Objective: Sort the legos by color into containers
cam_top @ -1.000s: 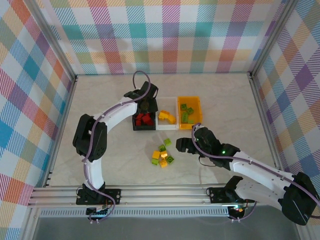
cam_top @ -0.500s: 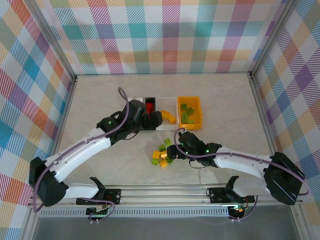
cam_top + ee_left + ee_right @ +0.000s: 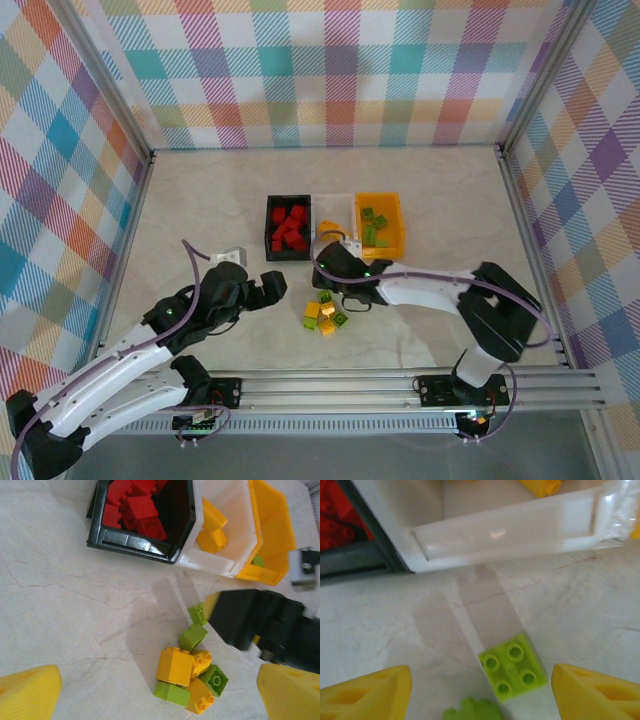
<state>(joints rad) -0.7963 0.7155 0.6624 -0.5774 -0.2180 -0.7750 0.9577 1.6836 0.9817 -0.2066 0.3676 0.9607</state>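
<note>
Centrally on the tabletop [image 3: 200, 200], three containers stand side by side in a row: the black bin [image 3: 132, 542] holds red legos [image 3: 132, 505], the white bin [image 3: 235, 510] holds yellow-orange bricks [image 3: 212, 527], and the orange bin [image 3: 275, 520] holds green bricks [image 3: 375, 225]. Just in front of the white bin lies a loose cluster [image 3: 187, 680] of yellow-orange and lime-green bricks, unsorted. The left claw [image 3: 272, 290] hangs near and to the left of this cluster, its fingers spread wide and holding nothing. The right claw [image 3: 480, 695] is poised over the cluster's far edge, close to the white bin's near wall, fingers likewise wide. A four-stud green brick [image 3: 512, 672] rests on the tabletop between them, ungripped.
</note>
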